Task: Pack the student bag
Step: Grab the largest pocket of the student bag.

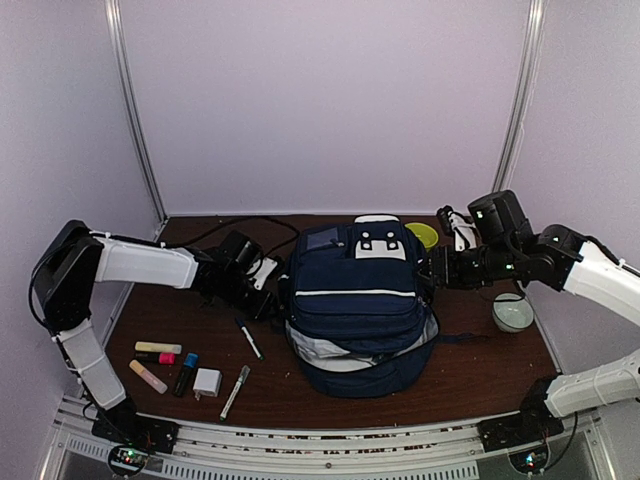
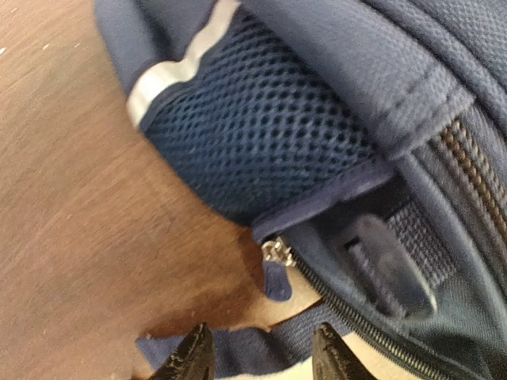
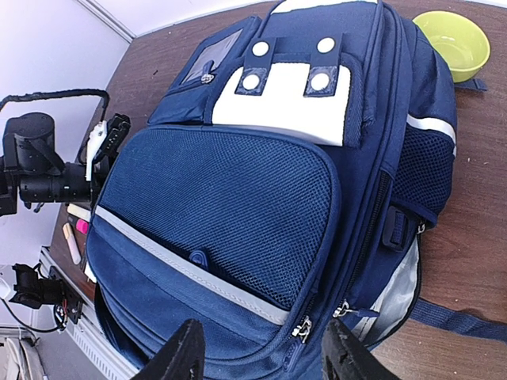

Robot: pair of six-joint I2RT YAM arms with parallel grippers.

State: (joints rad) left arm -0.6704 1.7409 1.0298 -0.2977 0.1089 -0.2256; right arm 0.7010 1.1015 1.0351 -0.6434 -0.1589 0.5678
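Student bag (image 1: pixel 355 300) lies mid-counter (image 1: pixel 480 370), main zip part open, grey lining showing; left end effector (image 2: pixel 261 356) fingers apart, empty, just short of the zipper pull (image 2: pixel 277 253); right end effector (image 3: pixel 261 352) apart, empty, at the bag's right side. Risks: left closing on the strap (image 2: pixel 253 342) instead of the pull; unheld bag sliding when tugged.

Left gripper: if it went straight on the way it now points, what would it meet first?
Probably the student bag: the left gripper, jaws apart, points at the zipper pull beside the mesh side pocket. Depth is unclear; a navy strap may come first.
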